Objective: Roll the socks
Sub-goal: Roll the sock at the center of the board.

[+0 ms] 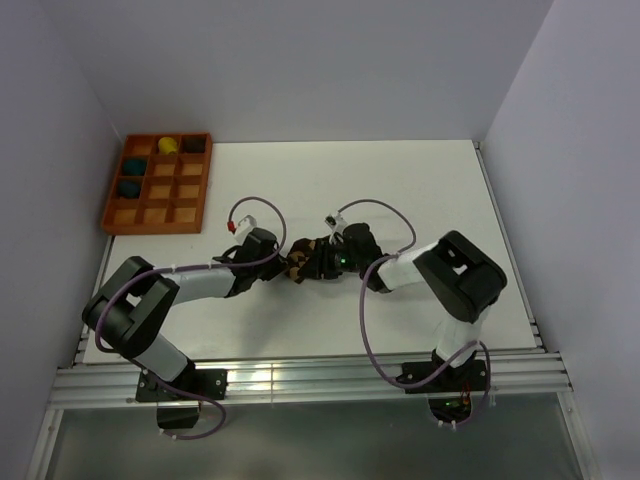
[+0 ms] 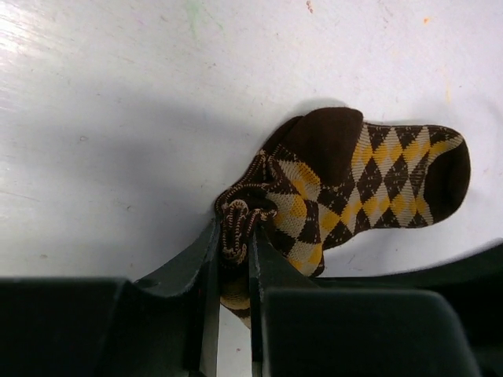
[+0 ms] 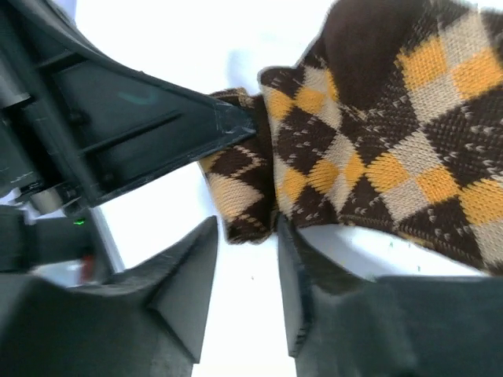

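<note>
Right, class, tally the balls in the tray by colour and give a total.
Teal balls: 2
Yellow ball: 1
Dark ball: 1
Total: 4

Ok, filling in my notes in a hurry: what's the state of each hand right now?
Left hand: closed, pinching the edge of the socks.
Right hand: open, fingers apart at the socks' edge, not gripping.

knitted cloth socks [image 2: 346, 188] — matt white table [image 2: 118, 118], faintly scuffed.
</note>
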`<state>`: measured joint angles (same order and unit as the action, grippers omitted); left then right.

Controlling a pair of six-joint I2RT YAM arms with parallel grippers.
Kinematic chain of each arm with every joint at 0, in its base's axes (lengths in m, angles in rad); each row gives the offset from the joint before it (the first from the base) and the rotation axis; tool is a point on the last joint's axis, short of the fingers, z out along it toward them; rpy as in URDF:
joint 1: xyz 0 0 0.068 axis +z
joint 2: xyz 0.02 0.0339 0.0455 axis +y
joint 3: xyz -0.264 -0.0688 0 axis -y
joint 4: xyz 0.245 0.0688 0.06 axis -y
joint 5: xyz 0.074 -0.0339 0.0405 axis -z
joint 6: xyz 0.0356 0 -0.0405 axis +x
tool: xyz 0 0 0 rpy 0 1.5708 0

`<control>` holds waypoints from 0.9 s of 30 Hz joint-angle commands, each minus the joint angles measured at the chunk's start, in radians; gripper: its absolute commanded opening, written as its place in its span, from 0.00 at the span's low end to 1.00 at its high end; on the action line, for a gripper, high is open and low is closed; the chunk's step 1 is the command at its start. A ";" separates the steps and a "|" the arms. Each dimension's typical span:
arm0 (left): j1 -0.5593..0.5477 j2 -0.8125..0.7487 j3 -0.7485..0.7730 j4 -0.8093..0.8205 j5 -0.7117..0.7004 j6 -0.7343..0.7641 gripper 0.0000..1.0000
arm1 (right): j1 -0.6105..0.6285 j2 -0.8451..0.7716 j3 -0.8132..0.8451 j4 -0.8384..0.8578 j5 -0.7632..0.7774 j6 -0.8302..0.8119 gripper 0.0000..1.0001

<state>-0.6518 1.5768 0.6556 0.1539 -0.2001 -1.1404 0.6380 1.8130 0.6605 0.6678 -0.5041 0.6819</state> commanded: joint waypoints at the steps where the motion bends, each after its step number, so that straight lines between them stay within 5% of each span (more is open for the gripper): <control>1: -0.016 0.006 0.036 -0.126 -0.059 0.033 0.00 | 0.058 -0.141 -0.001 -0.125 0.195 -0.191 0.47; 12: -0.040 0.011 0.087 -0.211 -0.073 0.062 0.00 | 0.293 -0.224 0.021 -0.197 0.669 -0.513 0.52; 27: -0.046 0.035 0.113 -0.234 -0.044 0.071 0.00 | 0.440 -0.109 0.062 -0.109 0.832 -0.711 0.54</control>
<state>-0.6888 1.5887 0.7486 -0.0280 -0.2550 -1.0931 1.0576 1.6730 0.6720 0.5259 0.2775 0.0307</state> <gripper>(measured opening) 0.182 0.535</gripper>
